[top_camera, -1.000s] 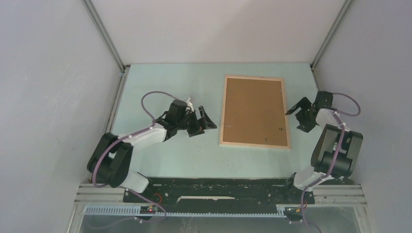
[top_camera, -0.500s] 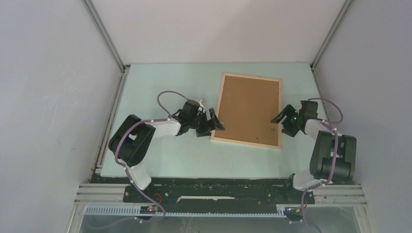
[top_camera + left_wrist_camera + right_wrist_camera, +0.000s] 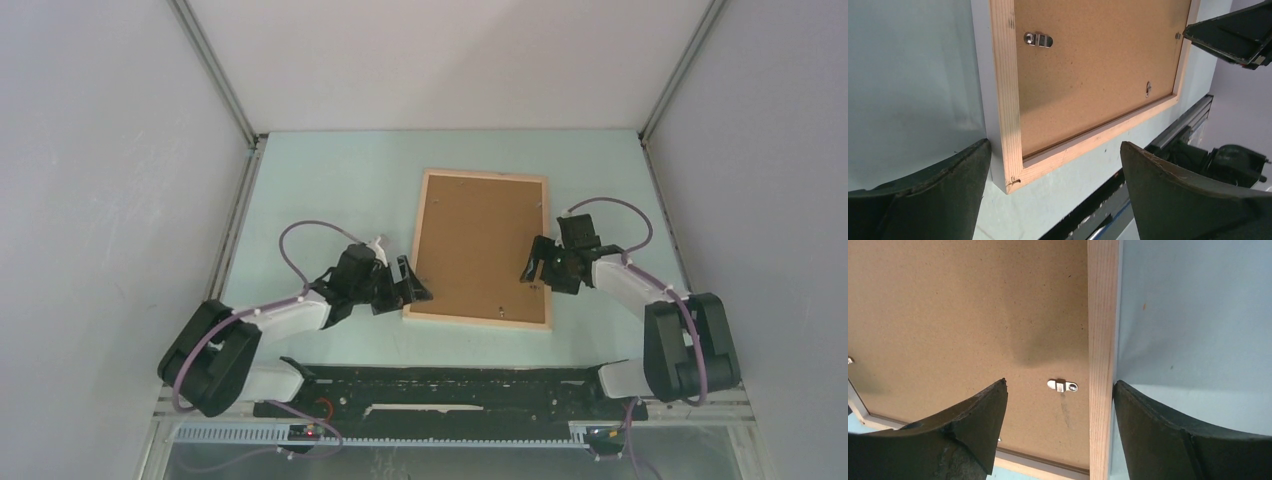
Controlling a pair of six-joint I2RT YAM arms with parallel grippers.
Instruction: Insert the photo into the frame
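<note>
Jaws on both arms are standing wide and empty, flanking the face-down frame. Its backing board is lying in place, photo unseen, so insertion is probably remaining.

Frame on table — left gripper at near-left corner, right gripper astride right edge

Pale green table, plain grey walls boxing it in on three sides, silver rails climbing both back corners, black strip along the near edge, soft even light.
</note>
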